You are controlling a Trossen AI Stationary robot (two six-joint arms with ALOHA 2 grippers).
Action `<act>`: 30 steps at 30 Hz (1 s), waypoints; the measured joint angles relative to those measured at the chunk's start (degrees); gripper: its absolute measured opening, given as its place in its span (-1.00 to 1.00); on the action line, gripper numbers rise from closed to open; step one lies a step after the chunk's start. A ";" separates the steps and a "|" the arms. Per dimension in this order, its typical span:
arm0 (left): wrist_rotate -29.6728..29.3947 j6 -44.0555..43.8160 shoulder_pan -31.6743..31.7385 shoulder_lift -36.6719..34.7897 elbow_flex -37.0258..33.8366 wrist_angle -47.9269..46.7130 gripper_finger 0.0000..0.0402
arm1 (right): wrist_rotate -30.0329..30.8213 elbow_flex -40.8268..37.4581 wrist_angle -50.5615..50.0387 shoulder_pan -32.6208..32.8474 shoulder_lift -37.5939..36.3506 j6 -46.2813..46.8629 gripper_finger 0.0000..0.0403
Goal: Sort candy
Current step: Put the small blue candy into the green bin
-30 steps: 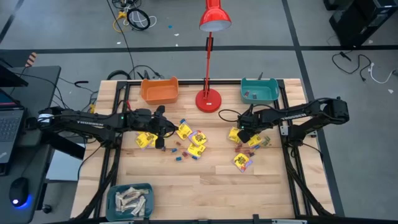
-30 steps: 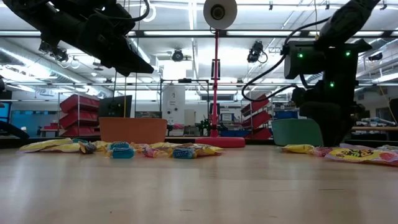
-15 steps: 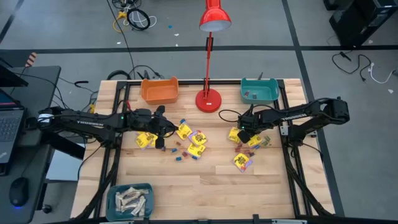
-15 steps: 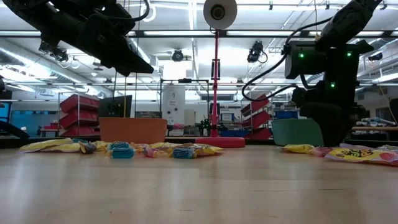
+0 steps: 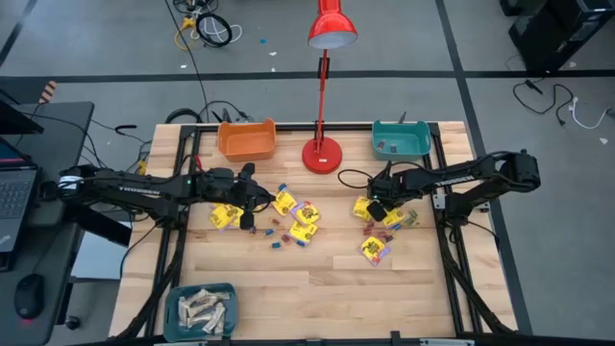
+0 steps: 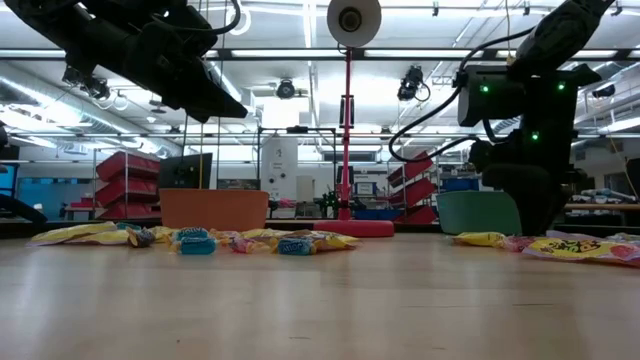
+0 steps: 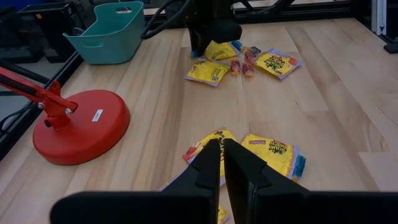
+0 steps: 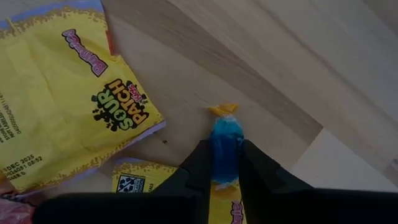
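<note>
Wooden surface (image 5: 317,279) strewn with candy, your right hand (image 8: 225,163) grasping a blue candy (image 8: 224,140) beside a yellow packet (image 8: 68,99), left hand (image 7: 221,163) clenched, empty.

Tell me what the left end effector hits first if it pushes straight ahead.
Probably the yellow candy packets just past the left end effector, shut and raised above the table; depth is unclear.
</note>
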 joint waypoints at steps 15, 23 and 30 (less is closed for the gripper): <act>0.01 0.02 0.00 0.00 0.00 -0.02 -0.88 | 2.01 9.05 -10.00 -0.08 0.13 -1.55 -0.74; 0.01 0.02 0.00 0.00 0.00 -0.02 -0.88 | 3.45 17.51 -14.62 -2.17 0.09 -6.12 -0.74; 0.00 0.02 0.00 0.00 0.00 -0.02 -0.88 | 3.60 25.37 -15.05 -7.61 0.07 -11.25 -0.74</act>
